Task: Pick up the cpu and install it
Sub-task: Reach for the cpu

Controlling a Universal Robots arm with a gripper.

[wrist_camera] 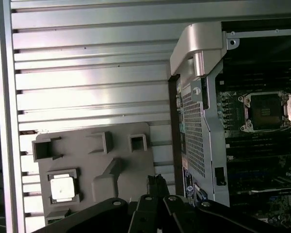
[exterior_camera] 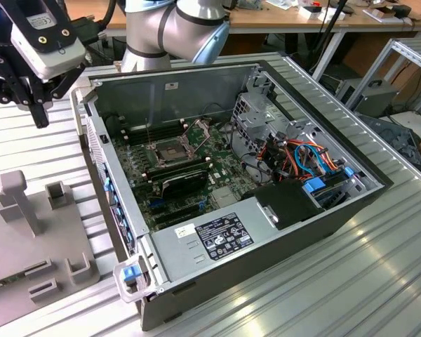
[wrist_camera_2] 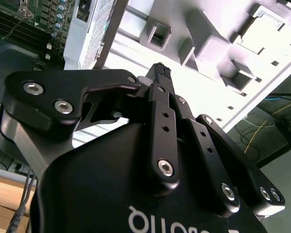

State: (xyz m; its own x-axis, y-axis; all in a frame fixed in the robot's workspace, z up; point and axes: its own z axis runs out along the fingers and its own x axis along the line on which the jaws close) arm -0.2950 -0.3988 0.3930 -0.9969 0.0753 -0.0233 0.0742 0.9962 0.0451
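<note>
My fingers (wrist_camera: 156, 187) are pressed together at the tips with nothing between them. They hang in the air above the counter (wrist_camera: 87, 73) and touch nothing. Just beneath them is the edge of the grey fixture plate (wrist_camera: 87, 160). The cpu (wrist_camera: 63, 188) lies flat in a pocket of that plate, silver top up, off to one side of the fingers and well below them. On the fingers' other side stands the open computer case (wrist_camera: 199, 48); its socket (wrist_camera: 264, 112) looks empty and sits farther off than the chip. I judge this to be the approach to the pick-up, with nothing installed yet. That calls for parting the fingers, centring them over the chip and descending squarely onto its edges.
</note>
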